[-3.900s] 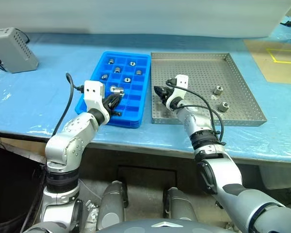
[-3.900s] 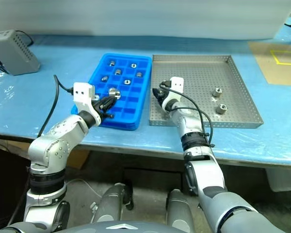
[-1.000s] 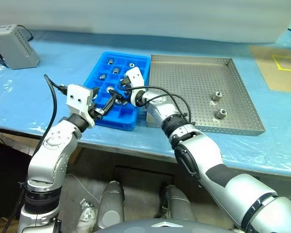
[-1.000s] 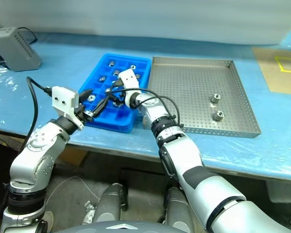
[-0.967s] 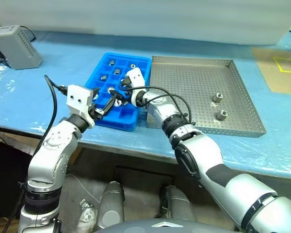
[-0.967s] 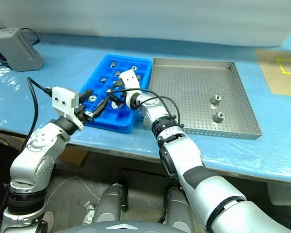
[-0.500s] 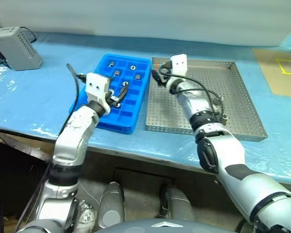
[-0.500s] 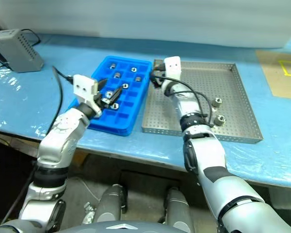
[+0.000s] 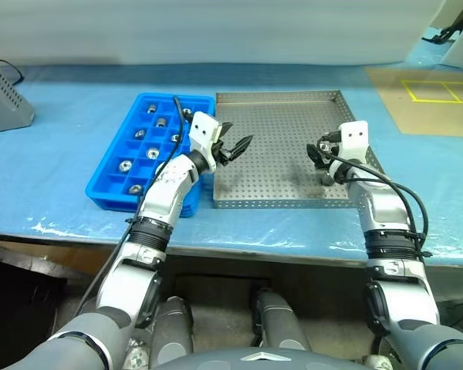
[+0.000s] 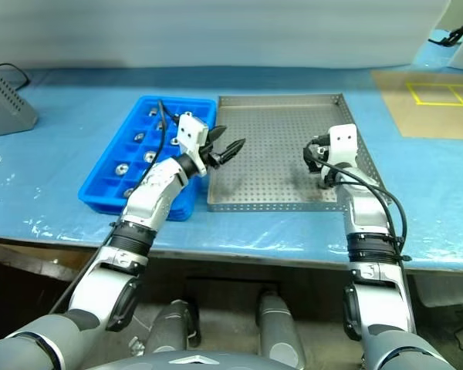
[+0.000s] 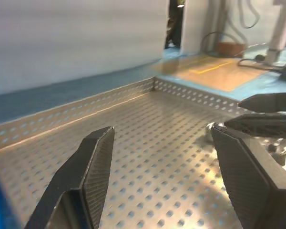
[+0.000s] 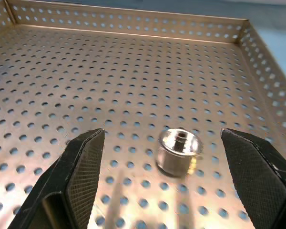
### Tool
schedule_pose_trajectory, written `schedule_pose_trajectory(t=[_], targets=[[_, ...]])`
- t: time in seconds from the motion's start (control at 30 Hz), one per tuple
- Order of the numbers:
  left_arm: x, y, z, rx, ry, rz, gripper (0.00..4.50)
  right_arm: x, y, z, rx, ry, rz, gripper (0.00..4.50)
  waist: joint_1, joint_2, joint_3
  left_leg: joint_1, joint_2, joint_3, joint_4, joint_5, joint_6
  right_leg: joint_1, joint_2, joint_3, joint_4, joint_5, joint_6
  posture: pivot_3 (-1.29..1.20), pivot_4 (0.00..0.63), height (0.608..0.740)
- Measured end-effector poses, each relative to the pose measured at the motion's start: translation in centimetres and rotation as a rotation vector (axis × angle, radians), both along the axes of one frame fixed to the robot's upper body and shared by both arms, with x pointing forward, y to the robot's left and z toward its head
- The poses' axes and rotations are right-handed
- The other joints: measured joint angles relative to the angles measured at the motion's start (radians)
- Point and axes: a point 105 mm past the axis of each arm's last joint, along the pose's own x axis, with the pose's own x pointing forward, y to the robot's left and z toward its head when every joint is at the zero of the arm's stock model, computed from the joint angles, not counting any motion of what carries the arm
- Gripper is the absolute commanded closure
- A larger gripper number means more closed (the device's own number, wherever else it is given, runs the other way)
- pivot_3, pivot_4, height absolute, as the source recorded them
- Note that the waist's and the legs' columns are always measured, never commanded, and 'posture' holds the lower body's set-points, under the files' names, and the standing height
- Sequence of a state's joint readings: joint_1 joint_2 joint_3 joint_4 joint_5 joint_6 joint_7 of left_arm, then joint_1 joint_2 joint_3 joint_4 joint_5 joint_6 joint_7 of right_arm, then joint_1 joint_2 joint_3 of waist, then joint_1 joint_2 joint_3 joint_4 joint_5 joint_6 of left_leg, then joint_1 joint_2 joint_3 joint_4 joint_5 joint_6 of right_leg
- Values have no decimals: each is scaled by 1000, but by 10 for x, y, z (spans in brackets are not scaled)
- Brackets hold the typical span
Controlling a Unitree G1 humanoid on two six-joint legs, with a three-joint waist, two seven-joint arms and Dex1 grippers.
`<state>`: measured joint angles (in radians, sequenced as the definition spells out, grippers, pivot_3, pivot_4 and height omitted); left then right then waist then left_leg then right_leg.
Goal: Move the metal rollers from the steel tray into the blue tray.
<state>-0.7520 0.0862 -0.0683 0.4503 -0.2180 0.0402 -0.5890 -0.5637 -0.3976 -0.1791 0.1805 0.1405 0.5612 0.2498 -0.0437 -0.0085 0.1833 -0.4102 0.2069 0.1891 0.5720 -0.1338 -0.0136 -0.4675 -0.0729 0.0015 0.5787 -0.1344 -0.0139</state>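
Right hand spread wide, empty, hanging over steel tray at 3 o'clock side, one metal roller between fingers, ungrasped. Left hand also apart, empty, at tray's 9 o'clock edge. Blue tray holds about eight rollers; one left in steel tray

The two head cameras look forward and down over both arms onto the worktop, sharing the blue tray and the steel tray. Each wrist camera sits low and close over the steel tray floor, looking along its own fingers at near-level angle.
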Motion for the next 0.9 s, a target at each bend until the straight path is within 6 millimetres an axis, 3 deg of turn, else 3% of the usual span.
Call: schedule_pose_trajectory(t=[0.1, 0.23, 0.37, 0.47, 0.63, 0.9], targets=[[-3, -10, -1, -8, -5, -43, 1064, -8, -11, -6, 13, 64, -19, 481, -20, 0, 0, -3, -1, 0, 0, -1, 1, 0, 0, 0, -4, 0, 0, -444, 150, 740], [-3, -11, -5, -5, 1, -51, 1064, -20, -13, -31, 57, 207, -4, 481, -38, 0, 0, -7, -1, 0, 4, -6, 5, -1, 0, -1, -6, 1, 0, -430, 150, 740], [-3, -10, -5, -8, -1, -47, 1064, -19, -8, -34, 128, 239, 9, 481, -41, 0, 0, -9, -1, 0, 5, -9, 7, -1, -1, -1, -7, 4, -5, -418, 150, 740], [-3, -6, -11, -7, 13, -35, 1064, -17, -6, -37, 145, 250, 13, 1035, -38, 0, -1, -9, -1, 0, 6, -9, 8, -1, -1, -1, -8, 4, -6, -409, 150, 740], [-2, 0, -16, -1, 24, -8, 1064, -16, -4, -44, 146, 278, 25, 2735, -23, 0, -1, -9, -1, 0, 5, -9, 8, -1, -1, -1, -7, 4, -6, -409, 150, 740], [-2, 13, -11, -5, -1, 34, 1064, -11, 4, -43, 122, 270, 67, 2827, -22, -1, -1, -7, -1, 1, 7, -9, 8, 1, -2, -1, -7, 2, -2, -315, 150, 740]])
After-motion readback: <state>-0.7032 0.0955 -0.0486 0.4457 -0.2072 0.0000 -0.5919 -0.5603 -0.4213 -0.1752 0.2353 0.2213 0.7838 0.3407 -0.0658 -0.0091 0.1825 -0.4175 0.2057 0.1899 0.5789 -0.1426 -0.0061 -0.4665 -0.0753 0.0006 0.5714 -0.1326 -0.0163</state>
